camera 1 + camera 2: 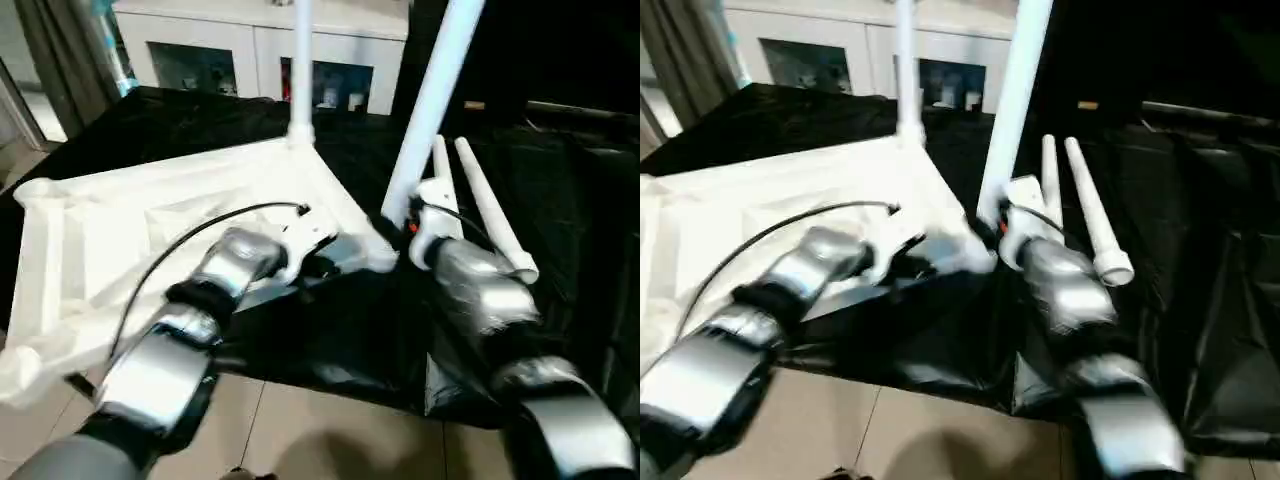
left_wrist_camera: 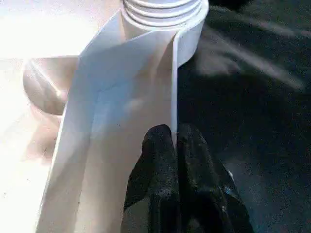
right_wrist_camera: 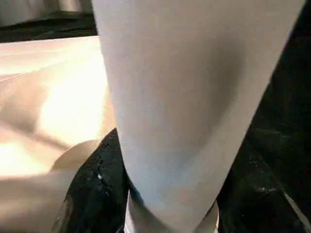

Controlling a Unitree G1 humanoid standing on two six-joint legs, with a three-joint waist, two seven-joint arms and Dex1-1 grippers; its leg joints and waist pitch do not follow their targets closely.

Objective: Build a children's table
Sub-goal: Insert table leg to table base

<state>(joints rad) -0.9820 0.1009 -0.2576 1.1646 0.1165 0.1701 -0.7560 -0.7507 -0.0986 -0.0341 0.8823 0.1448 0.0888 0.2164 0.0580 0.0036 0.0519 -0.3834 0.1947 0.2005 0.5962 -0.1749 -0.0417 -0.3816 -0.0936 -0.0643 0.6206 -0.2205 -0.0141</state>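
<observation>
Leg (image 1: pixel 432 100) in right claw (image 1: pixel 412 222) — upright.

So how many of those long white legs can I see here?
4. One leg stands upright in the far corner of the tabletop. One is held by the right gripper at the near corner. Two lie side by side on the black cloth.

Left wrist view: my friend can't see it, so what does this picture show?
The robot's black left hand, fingers shut, pinches the thin white edge of the upturned tabletop. Just past it, a ridged white leg end sits at the corner. Black cloth lies beside the tabletop.
</observation>
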